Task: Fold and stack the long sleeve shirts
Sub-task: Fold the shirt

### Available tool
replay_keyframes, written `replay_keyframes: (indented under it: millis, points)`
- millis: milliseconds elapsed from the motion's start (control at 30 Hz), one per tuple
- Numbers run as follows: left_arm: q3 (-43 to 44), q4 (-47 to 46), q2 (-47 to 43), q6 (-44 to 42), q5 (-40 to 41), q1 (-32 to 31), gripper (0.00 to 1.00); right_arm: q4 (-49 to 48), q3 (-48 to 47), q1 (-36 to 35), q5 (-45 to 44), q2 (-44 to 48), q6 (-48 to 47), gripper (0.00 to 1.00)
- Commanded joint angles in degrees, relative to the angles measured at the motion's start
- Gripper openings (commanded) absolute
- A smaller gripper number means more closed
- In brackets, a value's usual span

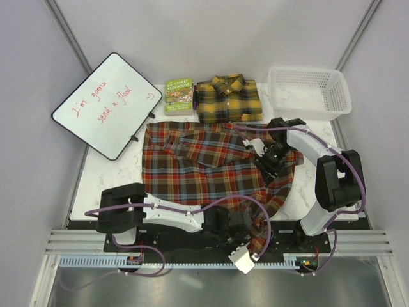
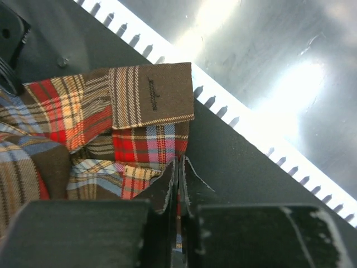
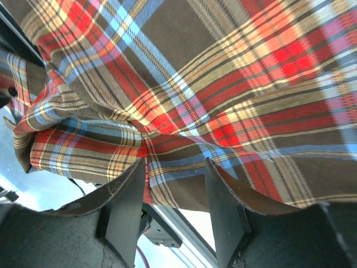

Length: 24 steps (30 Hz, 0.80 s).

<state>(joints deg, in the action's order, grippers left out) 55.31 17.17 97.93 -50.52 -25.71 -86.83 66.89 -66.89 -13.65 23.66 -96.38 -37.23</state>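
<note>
The red-brown plaid long sleeve shirt [image 1: 198, 166] lies spread across the middle of the table, with one sleeve hanging over the near edge. My left gripper [image 1: 252, 243] is at that sleeve, down by the near rail. In the left wrist view its jaws [image 2: 179, 162] are shut on a thin edge of the plaid cloth just below the cuff [image 2: 153, 95]. My right gripper [image 1: 270, 163] is over the shirt's right side. Its jaws [image 3: 175, 162] stand apart with the shirt [image 3: 223, 84] below the tips and nothing between them. The yellow and black shirt [image 1: 228, 99] lies folded at the back.
A small green book [image 1: 178, 96] lies left of the yellow shirt. A white basket [image 1: 310, 71] stands at the back right. A whiteboard [image 1: 105, 105] with red writing leans at the back left. A slotted rail [image 2: 268, 145] runs along the near edge.
</note>
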Motion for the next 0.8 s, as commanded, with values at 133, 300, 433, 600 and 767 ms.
replay_keyframes:
  millis: [133, 300, 433, 600, 767]
  points:
    - [3.9, 1.4, -9.9, 8.4, -2.8, -0.2, 0.02, 1.2, -5.8, 0.6, 1.1, 2.2, 0.1, 0.54]
    - [5.4, 1.7, -15.8, 11.2, -1.3, 0.2, 0.02, 1.0, -7.4, 0.8, 1.9, 1.8, 0.5, 0.54]
    - [11.0, 4.2, -20.6, 19.5, -4.5, 3.9, 0.02, 0.5, -8.8, 0.9, 1.3, 2.1, 0.8, 0.57]
    - [16.5, 2.5, -24.7, 40.5, -6.8, 9.7, 0.02, 0.0, -12.8, 1.1, -0.3, 1.6, 1.3, 0.6]
    - [11.3, -4.9, -27.0, 64.0, -5.2, 27.4, 0.02, 0.0, -16.5, 3.2, -1.8, 1.0, 1.8, 0.64]
